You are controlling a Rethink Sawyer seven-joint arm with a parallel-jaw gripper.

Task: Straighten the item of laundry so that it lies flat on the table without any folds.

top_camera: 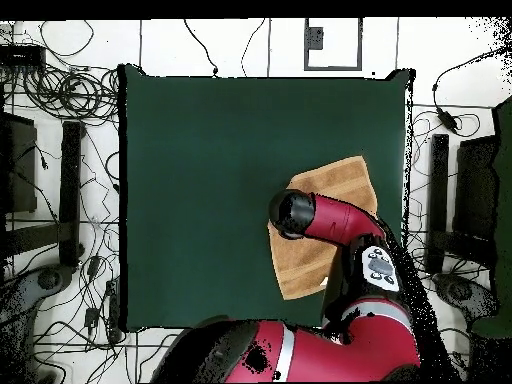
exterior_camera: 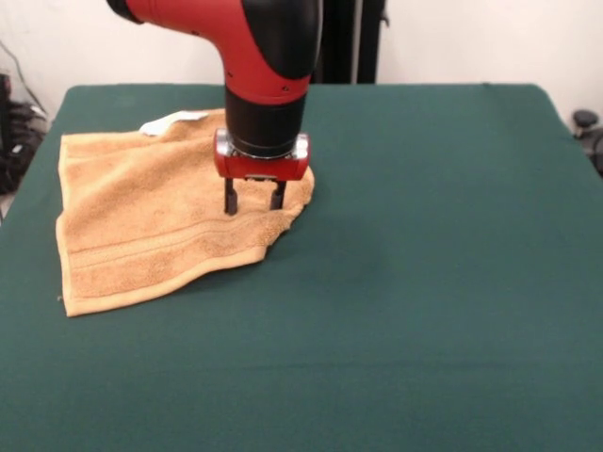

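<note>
Risking a fresh crease: tool [exterior_camera: 253, 201] hovering half-open, gripping nothing, fingertips at the rumpled inner edge of the towel [exterior_camera: 141, 226] lying toward the bench [exterior_camera: 424, 282] far-left corner in front view, likely bunching if dragged.

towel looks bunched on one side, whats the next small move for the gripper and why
Probably close on the cloth and draw it sideways toward the open table. The gripper stands open with its fingertips down on the towel near its rumpled edge, which curls inward in the front view. The opposite side lies fairly flat, so pulling this edge out over the bare table would likely take out the fold.
</note>
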